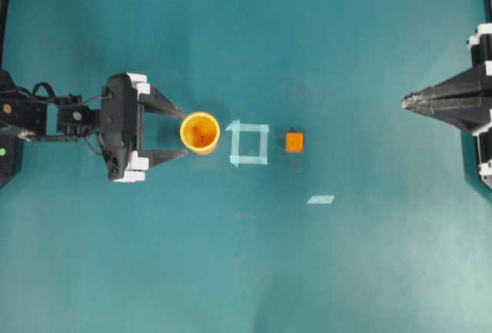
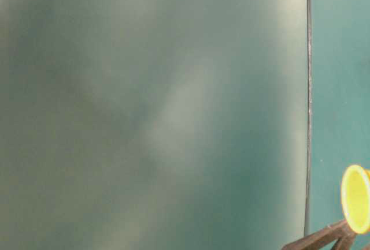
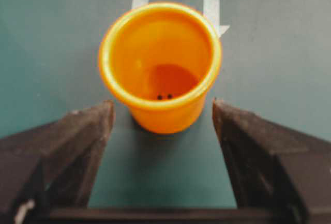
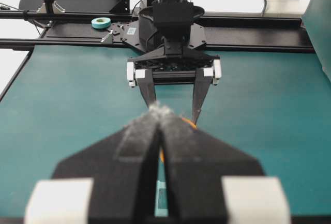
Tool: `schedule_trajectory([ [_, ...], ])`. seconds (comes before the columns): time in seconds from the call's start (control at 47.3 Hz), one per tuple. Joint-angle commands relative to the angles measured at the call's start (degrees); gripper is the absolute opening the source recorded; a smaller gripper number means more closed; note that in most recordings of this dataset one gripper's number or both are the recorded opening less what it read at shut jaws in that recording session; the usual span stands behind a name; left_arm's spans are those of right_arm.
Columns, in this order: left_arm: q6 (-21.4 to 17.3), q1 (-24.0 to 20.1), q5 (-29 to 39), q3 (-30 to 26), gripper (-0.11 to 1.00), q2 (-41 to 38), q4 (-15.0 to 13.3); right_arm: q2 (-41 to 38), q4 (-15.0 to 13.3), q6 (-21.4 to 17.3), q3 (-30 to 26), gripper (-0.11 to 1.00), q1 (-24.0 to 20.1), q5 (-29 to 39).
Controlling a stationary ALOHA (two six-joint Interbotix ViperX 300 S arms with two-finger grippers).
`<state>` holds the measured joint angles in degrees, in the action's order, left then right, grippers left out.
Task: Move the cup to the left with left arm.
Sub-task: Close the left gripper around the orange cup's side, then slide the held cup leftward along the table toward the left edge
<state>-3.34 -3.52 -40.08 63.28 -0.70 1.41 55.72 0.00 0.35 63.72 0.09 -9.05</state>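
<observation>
The cup [image 1: 200, 132] is a small round yellow-orange plastic vessel with a darker orange interior and two small dark dots on its floor. It stands upright on the green worktop [image 1: 246, 271], just left of the tape square [image 1: 249, 143]. The left claw [image 1: 178, 131] is spread wide, its tips flanking the cup's near side. The right claw [image 1: 405, 102] is pressed together, well apart from the tape square.

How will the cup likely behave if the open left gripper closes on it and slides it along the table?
The cup looks like thin, empty plastic, so it is probably light and slides easily. It stands upright and widens toward the rim, so a high push might tip it. Its round, smooth wall could slip between the left gripper fingers if squeezed off-centre.
</observation>
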Motion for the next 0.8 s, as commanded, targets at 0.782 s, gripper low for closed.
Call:
schedule_trajectory([
  [0.782,0.8,-0.6,-0.5,-8.1,0.76,-7.0,0.1,0.0,-0.1,0.1,-1.8,-0.01,0.1,0.4],
])
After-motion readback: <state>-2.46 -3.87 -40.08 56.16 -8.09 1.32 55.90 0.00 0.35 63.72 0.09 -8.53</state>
